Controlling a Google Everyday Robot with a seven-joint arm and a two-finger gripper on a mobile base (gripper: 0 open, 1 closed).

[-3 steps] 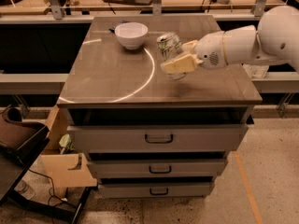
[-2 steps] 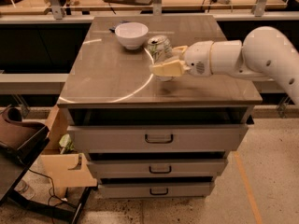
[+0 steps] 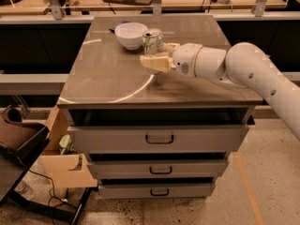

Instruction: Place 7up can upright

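— Position, 7up can?
— Roughly upright, just beside bowl, over middle of worktop; gripper jaws clenched on its lower body.
— Handling?
— Judged light, thin-walled, slick, dents easily; hold mid-body, squeeze gently.

I seem to be working in a lab or workshop: a metal-topped desk with drawers, cluttered workbenches behind, a speckled floor. My hand grips the 7up can over the desk.

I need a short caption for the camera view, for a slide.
Robot hand holds the 7up can beside the white bowl, above the drawer cabinet top.
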